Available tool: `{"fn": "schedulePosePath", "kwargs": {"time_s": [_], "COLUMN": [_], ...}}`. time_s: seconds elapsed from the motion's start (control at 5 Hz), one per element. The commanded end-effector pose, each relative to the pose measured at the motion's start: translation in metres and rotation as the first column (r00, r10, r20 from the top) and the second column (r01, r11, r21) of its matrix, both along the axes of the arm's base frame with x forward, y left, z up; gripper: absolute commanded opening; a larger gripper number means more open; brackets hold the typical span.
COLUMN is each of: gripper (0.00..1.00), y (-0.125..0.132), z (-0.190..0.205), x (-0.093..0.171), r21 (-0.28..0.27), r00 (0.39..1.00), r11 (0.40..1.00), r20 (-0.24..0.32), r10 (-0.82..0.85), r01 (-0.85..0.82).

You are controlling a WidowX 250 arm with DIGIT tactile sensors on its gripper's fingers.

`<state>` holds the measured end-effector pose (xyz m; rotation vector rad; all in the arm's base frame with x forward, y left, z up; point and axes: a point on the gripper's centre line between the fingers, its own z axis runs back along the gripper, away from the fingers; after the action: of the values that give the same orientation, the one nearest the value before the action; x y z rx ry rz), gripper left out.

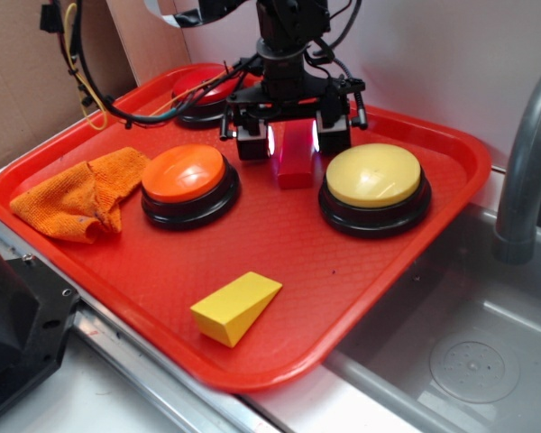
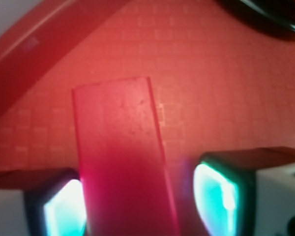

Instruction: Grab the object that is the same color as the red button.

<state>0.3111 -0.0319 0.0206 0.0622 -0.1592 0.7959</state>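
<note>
Gripper [image 1: 293, 137] straddling the small matte red rectangular block [image 1: 295, 165], 2 pads either side, gap visible on right so not clamped yet, block's long axis crosses my closing line.

I've got a plain white wall [image 1: 451, 54] behind, brown cardboard panel [image 1: 18, 81] at left. Grey metal sink basin [image 1: 469, 361] and curved grey faucet [image 1: 523, 171] sit right.

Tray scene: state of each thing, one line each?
gripper: open, straddling the red block, gap visible on right side in wrist view
red block: on the tray, between the fingers
red button: partly hidden behind the arm
orange button: untouched
yellow button: untouched
yellow wedge: lying flat
orange cloth: crumpled
</note>
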Motion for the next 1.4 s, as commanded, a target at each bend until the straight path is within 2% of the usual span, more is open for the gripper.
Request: {"fn": "schedulePosePath", "kwargs": {"time_s": [0.0,0.2,0.4,0.6,0.8,1.0,1.2], "gripper": [0.00,0.00,0.00,0.00,0.00,0.00,0.00], "y": [0.024,0.031,0.009,0.002,-0.007,-0.009,0.009], "z": [0.017,0.021,0.054,0.103,0.149,0.191,0.214], "x": [0.007,0.002,-0.003,-0.018,-0.029,-0.055,-0.080], "r21": [-0.019,-0.024,-0.039,-0.023,-0.009,0.003,0.056], "r00": [0.976,0.942,0.898,0.844,0.809,0.789,0.823], "r11": [0.982,0.947,0.897,0.844,0.810,0.789,0.821], "r20": [0.115,0.114,0.060,-0.001,0.031,0.004,-0.014], "r10": [-0.187,-0.316,-0.437,-0.536,-0.586,-0.615,-0.568], "r01": [0.190,0.321,0.439,0.536,0.587,0.615,0.568]}}
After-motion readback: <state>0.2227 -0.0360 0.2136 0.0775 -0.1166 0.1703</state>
